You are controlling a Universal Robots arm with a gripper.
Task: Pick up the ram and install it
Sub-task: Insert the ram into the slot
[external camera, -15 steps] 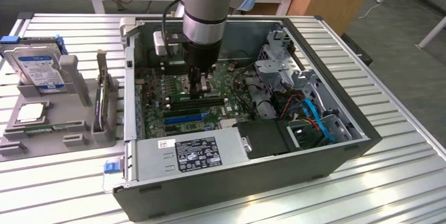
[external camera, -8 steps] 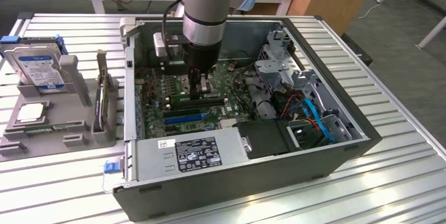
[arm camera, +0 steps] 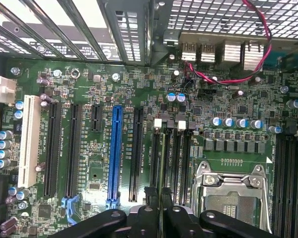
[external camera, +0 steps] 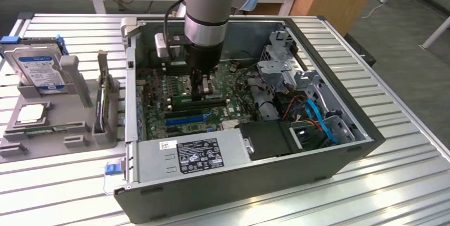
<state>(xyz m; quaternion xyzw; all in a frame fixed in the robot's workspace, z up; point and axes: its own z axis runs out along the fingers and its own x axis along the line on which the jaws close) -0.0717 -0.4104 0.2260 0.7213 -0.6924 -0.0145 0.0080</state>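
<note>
I see my tool (arm camera: 159,196) pinched nearly closed on the ram (arm camera: 161,163), which it holds edge-on over the black memory slots (arm camera: 183,153) beside the processor socket (arm camera: 231,196), inside the open computer case (external camera: 246,197).

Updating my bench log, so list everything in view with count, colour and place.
table: one, silver, slatted
case: one, dark grey, open, on table
motherboard: one, green, in case
power supply: one, silver, in case
cables: several, blue, in case
holder: one, grey, on table, exterior view's left
hard drive: one, silver, blue label, upright in holder
processor: one, silver, flat in holder
ram: two, green, one in hand over memory slots, one in holder
arm: one, grey, reaching into case
hand: one, black, shut on ram
</note>
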